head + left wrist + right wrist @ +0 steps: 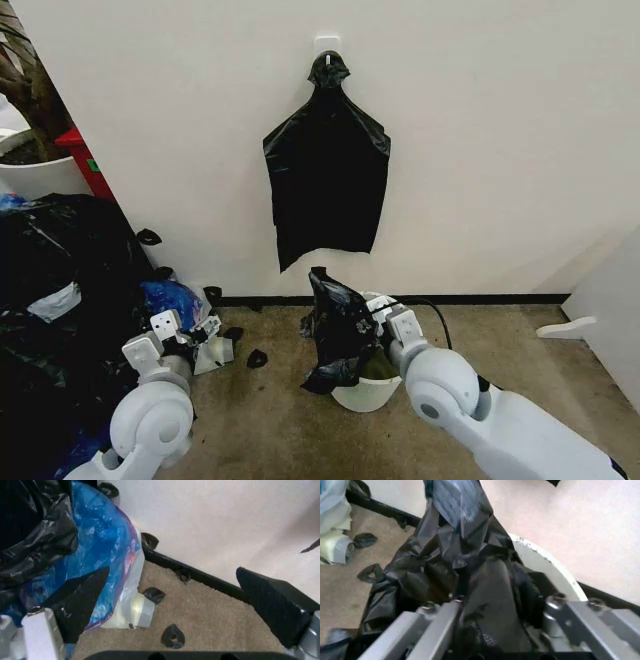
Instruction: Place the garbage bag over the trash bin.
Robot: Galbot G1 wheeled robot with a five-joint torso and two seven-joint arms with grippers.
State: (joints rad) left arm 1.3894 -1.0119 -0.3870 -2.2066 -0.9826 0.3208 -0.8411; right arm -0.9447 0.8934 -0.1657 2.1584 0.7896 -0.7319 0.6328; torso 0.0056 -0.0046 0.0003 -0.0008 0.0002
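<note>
The garbage bag (338, 330), a thin, glossy, crinkly black plastic sheet, stands bunched over the trash bin (368, 396), a small round cream-white plastic bin on the carpet floor (280, 420) near the wall's black baseboard. In the head view the bag drapes over the bin's 9 o'clock side and rises in a peak above the rim; part of the cream rim shows at the 3 o'clock side, so the bag does not yet line the bin evenly. The film looks very light, limp and slippery, likely to tear if pulled hard; the best hold is probably a pinched fold near the open hem, so the mouth can be spread around the rolled rim. The right gripper (385, 328) reaches down and forward over the bin from 5 o'clock, its forearm angled across the floor, and its fingers (437, 624) pinch a fold of the bag inside the bin. The left gripper (183, 335) hangs low at 9 o'clock from the bin, well apart from it, jaws spread wide and empty, facing a blue plastic bag (107, 558) beside bulging black sacks (55, 290).
</note>
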